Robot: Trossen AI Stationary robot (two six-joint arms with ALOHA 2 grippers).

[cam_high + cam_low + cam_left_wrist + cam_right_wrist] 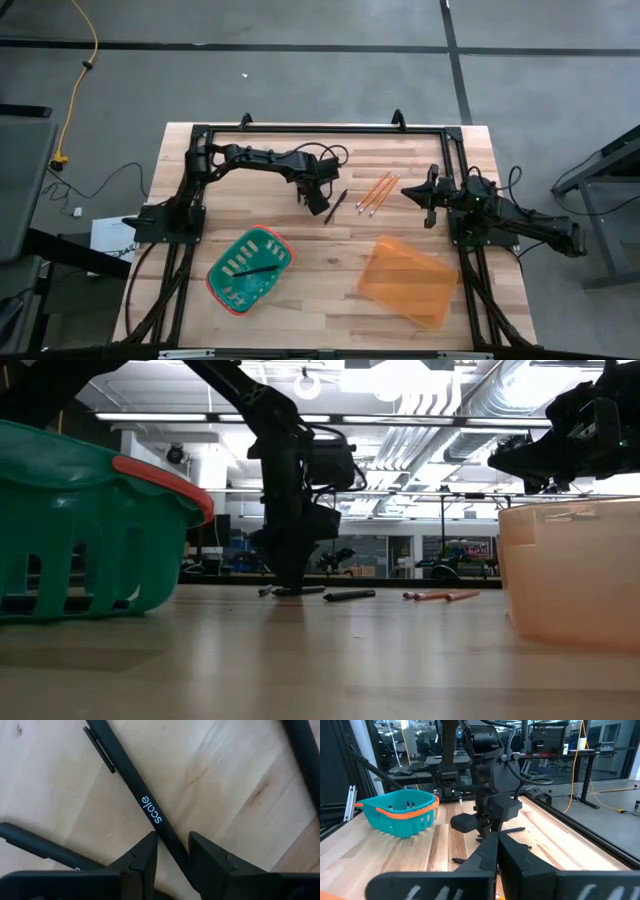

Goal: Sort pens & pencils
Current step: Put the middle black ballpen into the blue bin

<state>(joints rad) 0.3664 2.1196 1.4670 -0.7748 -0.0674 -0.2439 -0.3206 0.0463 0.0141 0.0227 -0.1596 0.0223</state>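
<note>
My left gripper (318, 203) (172, 851) is down at the table among the dark pens. Its open fingers stand close on either side of a black pen (150, 810) printed "scale", which lies flat on the wood. A second pen (40, 845) lies beside it, and another pen (335, 207) (348, 596) lies just to the right. One more pen (255, 268) lies in the teal basket (222, 262). The orange pencils (375, 193) (440, 596) lie flat right of the pens. My right gripper (428, 195) (497, 851) waits shut above the table, right of the pencils. My left gripper comes at the "scale" pen from above, with one finger (145, 852) on each side of the shaft (170, 840) and the fingers across it. The pen lies flat on the table. I cannot tell whether the fingers touch it.
The teal basket (90, 530) sits near the table's near-left part, and a clear orange bin (405, 282) (570, 570) near its near-right part. A black frame (320, 128) runs along the far edge and both sides. Bare wood lies between basket and bin.
</note>
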